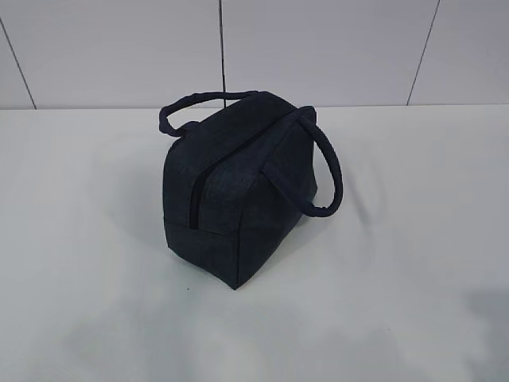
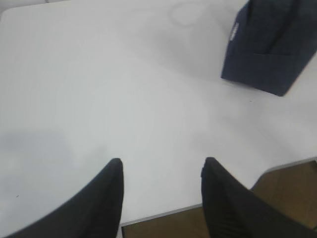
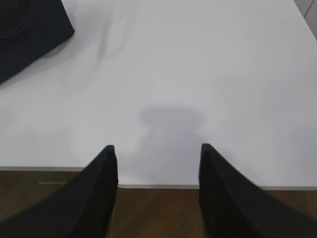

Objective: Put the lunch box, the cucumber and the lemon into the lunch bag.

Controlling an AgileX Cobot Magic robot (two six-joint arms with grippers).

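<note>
Only the lunch bag (image 1: 238,191) blocks the bare table (image 1: 413,239), seemingly.

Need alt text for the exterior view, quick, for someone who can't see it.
A dark navy lunch bag stands alone on a white table, zipper apparently closed, its two loop handles arching over the top. No lunch box, cucumber, lemon or gripper is visible.

Lab-like: bare white table (image 1: 413,263), panelled wall (image 1: 318,48).

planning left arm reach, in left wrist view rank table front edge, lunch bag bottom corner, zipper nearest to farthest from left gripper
1. table front edge, just under the left gripper
2. lunch bag bottom corner, to the right
3. zipper, upper right, higher on bag
</note>
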